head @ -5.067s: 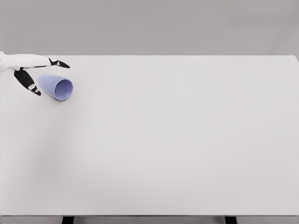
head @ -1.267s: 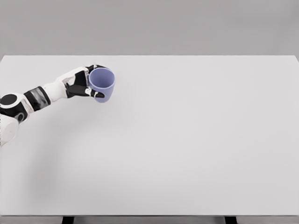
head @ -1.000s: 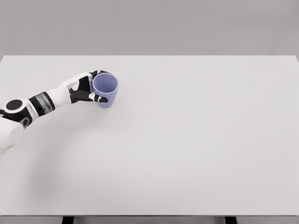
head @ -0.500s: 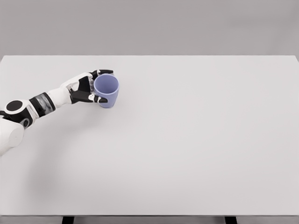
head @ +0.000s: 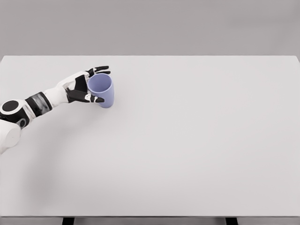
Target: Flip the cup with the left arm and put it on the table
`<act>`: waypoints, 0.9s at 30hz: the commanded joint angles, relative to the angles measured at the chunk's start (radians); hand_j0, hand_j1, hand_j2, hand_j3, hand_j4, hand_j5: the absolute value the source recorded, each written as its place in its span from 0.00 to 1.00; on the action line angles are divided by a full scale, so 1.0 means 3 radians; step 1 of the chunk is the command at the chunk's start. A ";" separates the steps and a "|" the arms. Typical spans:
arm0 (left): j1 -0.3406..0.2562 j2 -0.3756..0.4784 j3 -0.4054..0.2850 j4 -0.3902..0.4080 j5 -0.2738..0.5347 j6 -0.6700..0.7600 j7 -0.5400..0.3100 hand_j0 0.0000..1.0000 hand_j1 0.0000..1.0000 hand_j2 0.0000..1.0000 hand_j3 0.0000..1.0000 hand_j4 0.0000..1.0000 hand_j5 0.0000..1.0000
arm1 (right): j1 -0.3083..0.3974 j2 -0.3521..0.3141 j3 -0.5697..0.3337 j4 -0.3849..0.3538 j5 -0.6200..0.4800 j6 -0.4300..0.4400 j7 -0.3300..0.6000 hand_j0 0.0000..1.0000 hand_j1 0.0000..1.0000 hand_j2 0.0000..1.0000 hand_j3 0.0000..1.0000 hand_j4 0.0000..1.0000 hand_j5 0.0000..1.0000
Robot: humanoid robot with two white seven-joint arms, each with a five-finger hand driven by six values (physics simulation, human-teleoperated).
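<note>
Clearly, the cup [head: 102, 90] stood upright, mouth up, on the table [head: 197, 140] at its far left, just right of my left hand [head: 82, 86], whose spread fingers flanked it without gripping.

A light purple cup [head: 102, 90] stands upright, mouth up, on a plain white tabletop [head: 187, 140], toward the far left. A white arm reaches in from the left edge, and its left hand [head: 83, 86] sits against the cup's left side, black fingers [head: 99, 70] spread around it, one behind the rim and one in front.
</note>
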 commanded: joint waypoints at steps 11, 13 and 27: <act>0.0092 0.0260 0.0196 0.0002 0.0026 -0.0054 -0.0001 1.00 1.00 1.00 1.00 1.00 1.00 | 0.0000 0.0000 0.0000 -0.0001 -0.0003 -0.0002 0.0002 1.00 1.00 1.00 1.00 1.00 1.00; 0.0092 0.0404 0.0262 -0.0019 0.0077 -0.0054 -0.0001 1.00 1.00 1.00 1.00 1.00 1.00 | 0.0000 0.0000 0.0000 -0.0001 -0.0003 -0.0002 0.0002 1.00 1.00 1.00 1.00 1.00 1.00; 0.1759 0.1892 0.1561 -0.2504 0.0890 -0.0294 -0.0001 1.00 1.00 1.00 1.00 1.00 1.00 | 0.0000 0.0000 0.0000 -0.0001 -0.0003 -0.0002 0.0002 1.00 1.00 1.00 1.00 1.00 1.00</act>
